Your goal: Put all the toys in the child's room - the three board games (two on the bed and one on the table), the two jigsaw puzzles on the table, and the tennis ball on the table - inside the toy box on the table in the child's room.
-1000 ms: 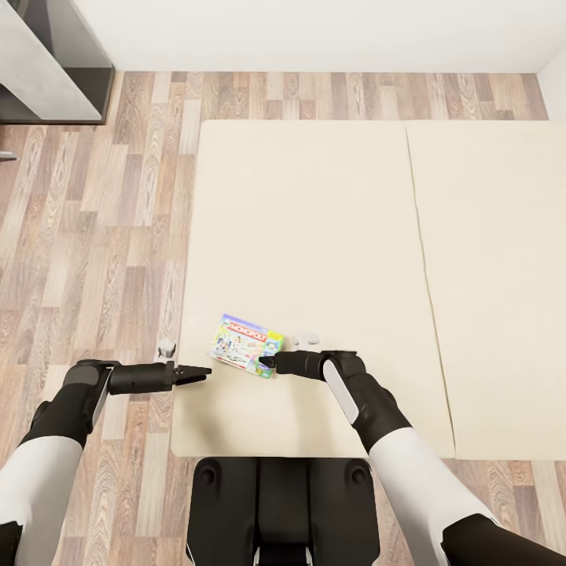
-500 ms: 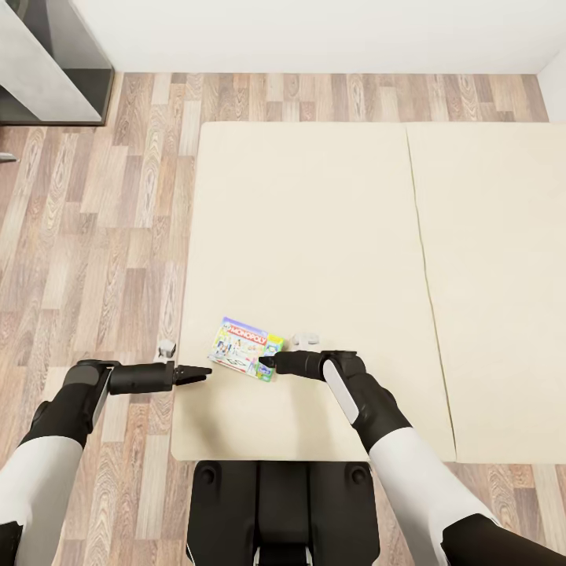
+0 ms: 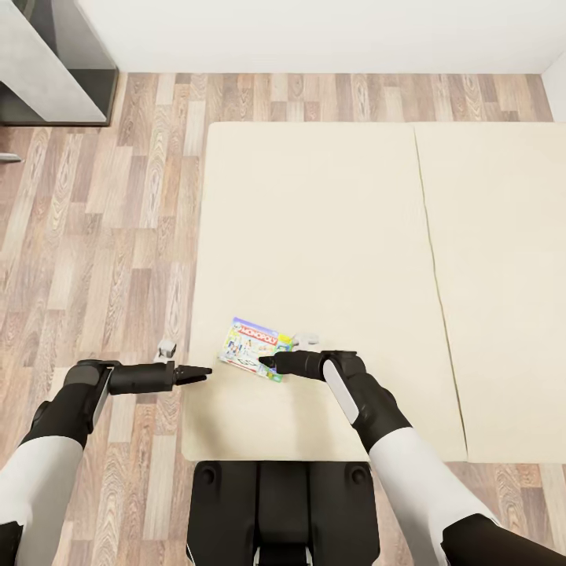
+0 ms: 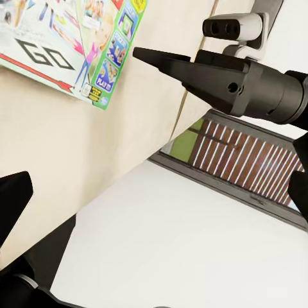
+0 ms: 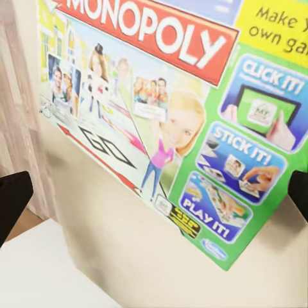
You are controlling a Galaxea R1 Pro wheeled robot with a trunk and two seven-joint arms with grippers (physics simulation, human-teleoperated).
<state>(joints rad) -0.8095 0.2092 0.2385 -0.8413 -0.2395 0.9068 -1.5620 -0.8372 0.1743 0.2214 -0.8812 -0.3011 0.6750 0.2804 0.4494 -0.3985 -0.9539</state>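
One board game (image 3: 253, 347), a flat Monopoly box with a red title band and green edge, lies on the beige bed (image 3: 330, 220) near its front left corner. It appears large in the right wrist view (image 5: 167, 109) and partly in the left wrist view (image 4: 58, 45). My right gripper (image 3: 266, 362) hovers open at the box's near right corner, and its fingertips (image 5: 13, 196) sit at the frame edges with the box between them, not yet gripped. To the left of the box, my left gripper (image 3: 201, 373) is open and empty over the bed's left edge.
Light wood-plank floor (image 3: 118, 236) lies left of and beyond the bed. A grey furniture unit (image 3: 47, 71) stands at the far left corner by the white wall (image 3: 314, 31). A seam (image 3: 431, 236) splits the mattress. My dark base (image 3: 283, 503) is against the bed's front edge.
The whole picture has shifted slightly to the right, so the camera moved. The board game now sits a little closer to my right gripper. Both arms keep the same pose.
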